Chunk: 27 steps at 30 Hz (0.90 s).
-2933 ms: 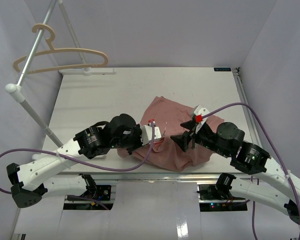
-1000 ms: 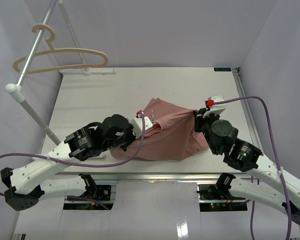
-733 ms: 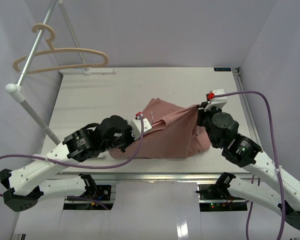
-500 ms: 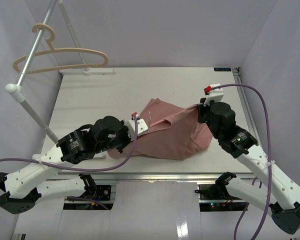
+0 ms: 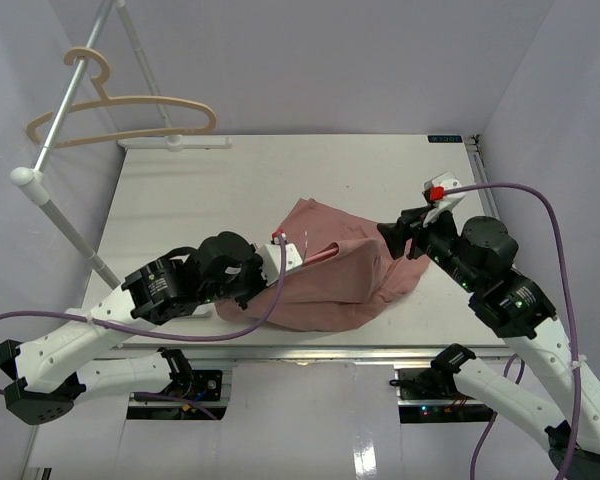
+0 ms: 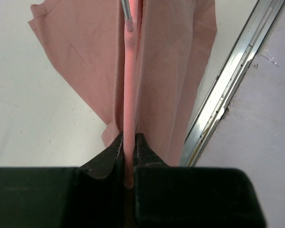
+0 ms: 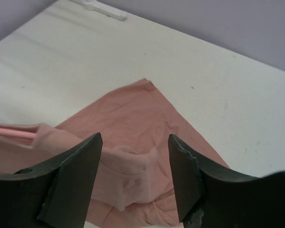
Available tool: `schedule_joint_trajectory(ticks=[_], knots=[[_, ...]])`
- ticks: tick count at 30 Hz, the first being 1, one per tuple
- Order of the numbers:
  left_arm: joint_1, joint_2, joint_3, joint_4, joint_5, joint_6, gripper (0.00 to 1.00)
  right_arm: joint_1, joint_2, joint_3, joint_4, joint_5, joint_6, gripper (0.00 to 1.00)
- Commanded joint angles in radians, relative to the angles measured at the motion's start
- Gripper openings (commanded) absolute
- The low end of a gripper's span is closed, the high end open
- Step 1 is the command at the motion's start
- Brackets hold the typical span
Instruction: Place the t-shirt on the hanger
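Partway done, I judge: the hanger (image 6: 129, 95) runs through the neck opening of the t-shirt (image 5: 330, 285), its thin pink bar pinched tight by the left gripper (image 6: 128, 142). The shoulders look unseated, and the cloth lies bunched at the lower middle of the top view. The right gripper (image 7: 135, 142) hovers over the shirt's right side, fingers apart, holding nothing. The table (image 5: 230, 190) shows bare across its upper half — but the hem lies close to the near edge, between the 2 arms.

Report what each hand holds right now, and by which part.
The left hand is clamped on a straight bar of the thin pink clothes hanger, with the dusty-pink cloth t-shirt draped either side. The right hand is open, holding nothing.
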<state>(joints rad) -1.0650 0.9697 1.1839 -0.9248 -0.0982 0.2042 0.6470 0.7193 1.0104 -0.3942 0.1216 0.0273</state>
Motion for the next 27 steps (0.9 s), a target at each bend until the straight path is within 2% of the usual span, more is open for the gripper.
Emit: schedule_joint_trajectory(ticks=[1, 6, 10, 12, 16, 22, 27], knots=[[-0.003, 0.008, 0.059, -0.004, 0.047, 0.01, 0.0, -0.004, -0.005, 0.044, 0.008, -0.359, -0.104, 0.67], [-0.003, -0.001, 0.087, -0.004, 0.096, 0.013, 0.0, -0.004, 0.043, 0.081, -0.004, -0.677, -0.2, 0.68], [-0.003, -0.009, 0.083, 0.018, 0.137, 0.015, 0.0, 0.002, 0.064, 0.065, 0.069, -0.817, -0.212, 0.7], [-0.003, -0.004, 0.081, 0.033, 0.143, 0.014, 0.0, 0.017, 0.063, 0.04, 0.158, -0.859, -0.194, 0.7], [-0.003, 0.003, 0.083, 0.058, 0.195, 0.018, 0.0, 0.073, 0.045, -0.019, 0.359, -0.837, -0.17, 0.7], [-0.003, 0.0, 0.07, 0.086, 0.254, 0.037, 0.0, 0.081, 0.117, 0.009, 0.382, -0.956, -0.216, 0.72], [-0.003, -0.002, 0.065, 0.089, 0.277, 0.043, 0.0, 0.083, 0.183, 0.022, 0.424, -0.99, -0.23, 0.72]])
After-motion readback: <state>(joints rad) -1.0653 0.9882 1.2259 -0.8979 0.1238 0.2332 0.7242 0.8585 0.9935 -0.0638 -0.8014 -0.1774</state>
